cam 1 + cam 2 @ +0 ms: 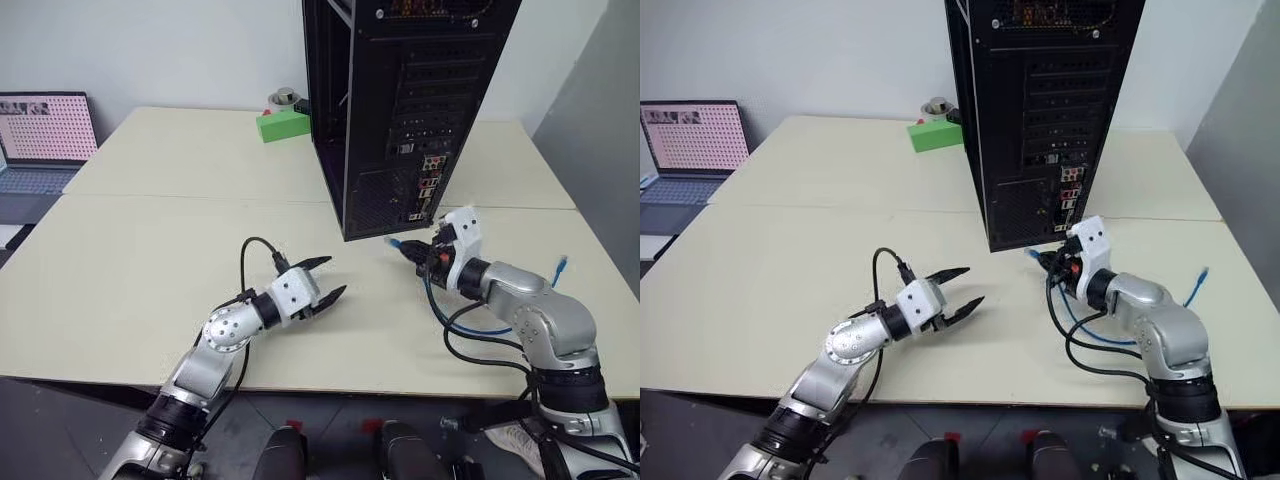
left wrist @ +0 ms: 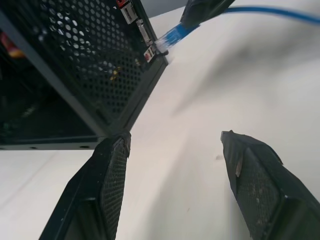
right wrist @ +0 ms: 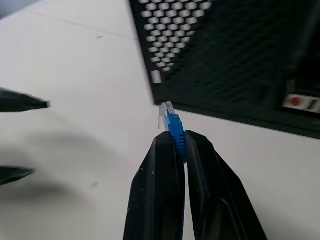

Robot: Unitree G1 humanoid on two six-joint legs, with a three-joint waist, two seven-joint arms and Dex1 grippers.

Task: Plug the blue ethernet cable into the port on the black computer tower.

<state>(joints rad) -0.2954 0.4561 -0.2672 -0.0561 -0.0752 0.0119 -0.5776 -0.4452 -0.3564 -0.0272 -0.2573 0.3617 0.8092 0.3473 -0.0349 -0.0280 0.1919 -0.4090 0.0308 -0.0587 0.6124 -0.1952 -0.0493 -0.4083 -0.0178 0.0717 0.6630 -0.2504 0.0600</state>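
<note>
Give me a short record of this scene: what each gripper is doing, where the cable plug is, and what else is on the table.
left gripper: open, holding nothing, above the table
right gripper: fingers shut on the blue cable just behind its plug
plug: near the tower's lower rear corner, not yet in a port
tower: upright, rear panel towards the robot
also there: green box behind the tower, laptop at far left

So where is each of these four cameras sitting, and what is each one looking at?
Left eye, right eye: on the head, looking down over both arms at the table and black computer tower.
Left wrist: behind the open left gripper, facing the tower's corner.
Right wrist: behind the right gripper, shut on the blue ethernet cable.
Shared: both wrist views show that plug near the tower.
</note>
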